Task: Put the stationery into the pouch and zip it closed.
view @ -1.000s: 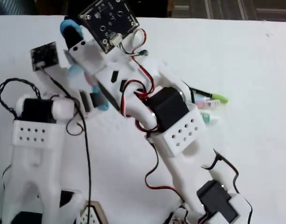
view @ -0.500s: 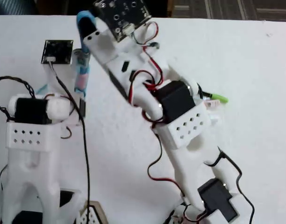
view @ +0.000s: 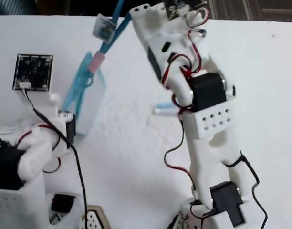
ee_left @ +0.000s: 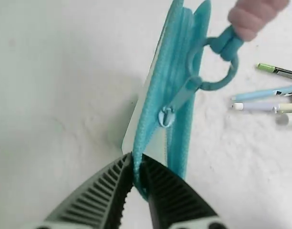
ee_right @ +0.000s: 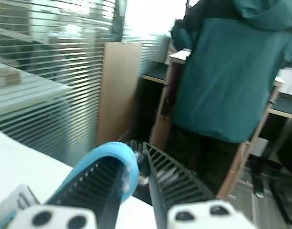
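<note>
Pouch [view: 84,98] stretches between both pincers near the white worktop's [view: 260,71] far-left corner. From the left wrist we see the left pincer [ee_left: 136,164] clamped on its zipper end, pens [ee_left: 265,93] lying nearby; the right wrist shows the right pincer [ee_right: 139,160] clamped on its blue strap [ee_right: 115,160], window blinds [ee_right: 41,71] behind.

No text can be read (the paper tag [view: 104,27] is too small).

The high camera looked steeply down on the tabletop [view: 265,95]. The left wrist camera hung close over the pouch [ee_left: 174,71], which both showed. The right wrist camera faced the room.
</note>
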Controlling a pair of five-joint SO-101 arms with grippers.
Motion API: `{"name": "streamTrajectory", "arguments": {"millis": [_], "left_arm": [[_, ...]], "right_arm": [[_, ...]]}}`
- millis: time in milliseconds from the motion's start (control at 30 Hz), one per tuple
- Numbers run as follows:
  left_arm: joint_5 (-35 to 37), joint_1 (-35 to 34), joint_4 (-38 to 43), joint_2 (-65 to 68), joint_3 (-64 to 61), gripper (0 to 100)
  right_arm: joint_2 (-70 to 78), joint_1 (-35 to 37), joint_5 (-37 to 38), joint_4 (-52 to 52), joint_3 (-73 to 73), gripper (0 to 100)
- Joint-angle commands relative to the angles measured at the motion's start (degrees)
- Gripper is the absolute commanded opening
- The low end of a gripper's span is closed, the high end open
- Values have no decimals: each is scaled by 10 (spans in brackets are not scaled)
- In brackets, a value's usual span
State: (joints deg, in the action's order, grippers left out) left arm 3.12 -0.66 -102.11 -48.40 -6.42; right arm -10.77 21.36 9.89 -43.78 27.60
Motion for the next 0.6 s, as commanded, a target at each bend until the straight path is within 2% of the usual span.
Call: {"name": "streamTrajectory", "arguments": {"millis": [0,133,300,567], "left_arm": [[-1,-5,-2,-18,-1,24],[-1,-5,-2,-41,9,24],[-1,-5,-2,-67,15,23],[0,0,-4,-113,68,22]], "right_arm": [[-7,-40,-12,8,20,17],[-7,-75,-35,5,21,17],[-7,-91,-34,-3,25,17],[41,-164,-35,-14,3,18]]}}
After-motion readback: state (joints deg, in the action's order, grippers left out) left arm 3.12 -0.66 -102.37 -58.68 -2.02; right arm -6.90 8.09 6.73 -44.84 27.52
